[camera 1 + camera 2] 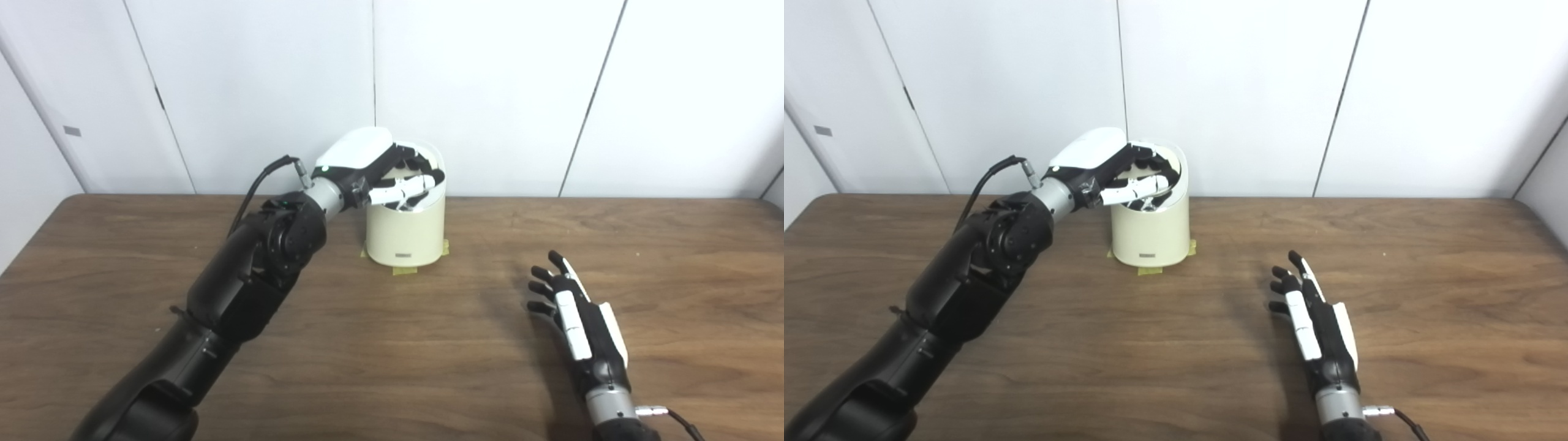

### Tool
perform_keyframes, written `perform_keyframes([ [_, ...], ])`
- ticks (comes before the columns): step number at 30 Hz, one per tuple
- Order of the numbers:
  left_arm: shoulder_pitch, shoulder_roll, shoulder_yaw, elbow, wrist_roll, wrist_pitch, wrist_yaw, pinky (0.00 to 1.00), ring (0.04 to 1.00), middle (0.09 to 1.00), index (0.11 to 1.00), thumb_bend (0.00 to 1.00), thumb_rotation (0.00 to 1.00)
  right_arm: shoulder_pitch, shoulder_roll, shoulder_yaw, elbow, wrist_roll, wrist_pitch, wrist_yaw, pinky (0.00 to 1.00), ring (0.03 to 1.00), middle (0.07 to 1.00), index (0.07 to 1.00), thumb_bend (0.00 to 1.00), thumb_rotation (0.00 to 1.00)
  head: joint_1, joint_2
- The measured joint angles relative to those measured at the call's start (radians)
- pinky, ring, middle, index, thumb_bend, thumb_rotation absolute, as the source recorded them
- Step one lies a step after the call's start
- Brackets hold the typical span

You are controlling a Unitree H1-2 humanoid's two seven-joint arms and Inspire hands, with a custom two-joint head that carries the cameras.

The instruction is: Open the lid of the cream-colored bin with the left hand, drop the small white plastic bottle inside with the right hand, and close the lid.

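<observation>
- Nearest the camera, the right hand (572, 309) hovers low over the brown tabletop (392, 343), fingers spread, holding nothing.
- Ahead and to its left, the left hand (380, 168) curls over the cream-colored bin (405, 236), fingers on the raised lid (432, 160).
- Whether it grips the lid is unclear.

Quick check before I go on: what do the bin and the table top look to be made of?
The bin: probably plastic, judging by its smooth, seamless cream wall with a soft satin sheen; painted metal can't be excluded. The table top: dark brown wood or wood-look laminate, matte, with streaky grain running sideways. The pictures don't settle which.
</observation>
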Motion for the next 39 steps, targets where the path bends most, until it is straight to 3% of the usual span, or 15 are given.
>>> perform_keyframes([
  [4,0.003,0.01,-0.015,-0.011,0.03,0.0,-0.016,0.76,0.841,0.844,0.817,0.53,1.0,0.0,-0.001,0.004,-0.003,-0.008,0.005,0.001,0.71,0.826,0.856,0.932,0.52,1.0,-0.002,0.002],
  [20,0.008,0.012,-0.02,-0.016,0.058,0.004,-0.044,0.77,0.827,0.835,0.831,0.55,1.0,0.006,-0.001,0.014,-0.008,-0.021,0.005,0.003,0.72,0.83,0.86,0.94,0.52,1.0,-0.006,0.011],
  [29,-0.001,-0.002,-0.014,-0.013,0.059,0.045,-0.052,0.64,0.766,0.817,0.845,0.57,0.99,0.015,0.001,0.014,-0.011,-0.023,0.005,0.002,0.71,0.828,0.862,0.946,0.5,1.0,-0.008,0.017],
  [39,-0.02,0.001,-0.039,0.001,0.064,0.049,-0.058,0.62,0.732,0.797,0.851,0.57,1.0,0.018,0.001,0.016,-0.03,-0.029,0.009,0.003,0.72,0.834,0.867,0.949,0.51,1.0,-0.011,0.021],
])
